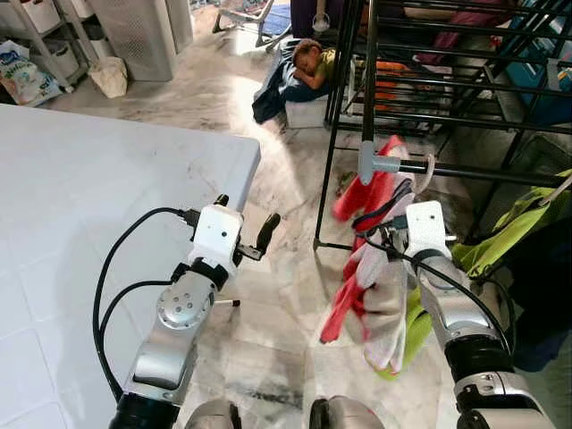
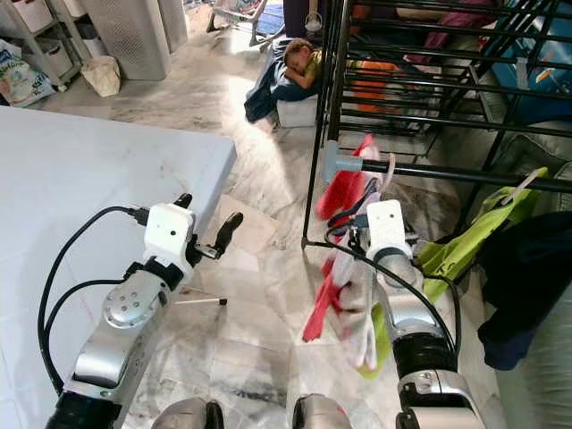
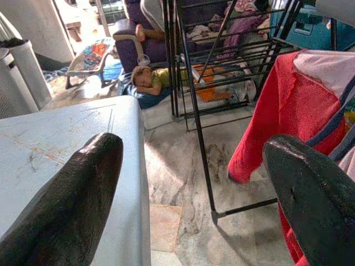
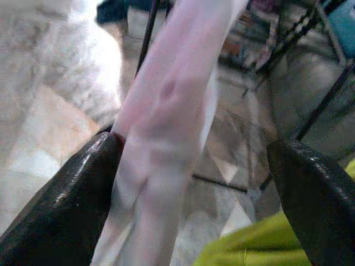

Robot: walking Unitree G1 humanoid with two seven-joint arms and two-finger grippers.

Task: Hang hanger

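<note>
"Where's the hanger?"

"I can't make out the hanger itself. The red and white garment (image 1: 371,268) covers it. It hangs just under the black rail (image 1: 483,172) of the drying rack (image 1: 447,89), right at the right gripper (image 1: 393,234). A pale hook (image 1: 430,167) seems to loop up by the rail near its grey end fitting (image 1: 368,162), but I can't tell whether it's seated on the bar or only close to it."

"Is the gripper holding it?"

"In the wrist camera the jaws are spread wide, with a pale pink strip of the cloth (image 4: 166,122) running between them and lying against one finger (image 4: 72,194). So spread, not pinching, as far as I can see. The cloth runs lengthwise up and down through the gap."

"And the other arm?"

"The left gripper (image 1: 255,234) hovers over the floor just off the corner of the white table (image 1: 89,197), jaws also spread, nothing in them. It's well apart from the rail. The right arm is clearly the nearer one."

"What does the next move depend on?"

"On the hook and the rail, I'd say. The rail runs crosswise in front of the robot, slightly above and beyond the right gripper, with a green garment (image 1: 509,228) already hanging further along. The hook must sit over that bar before anything lets go fully."

"Anyone nearby?"

"A child lying on the floor beyond the rack, well clear."
</note>
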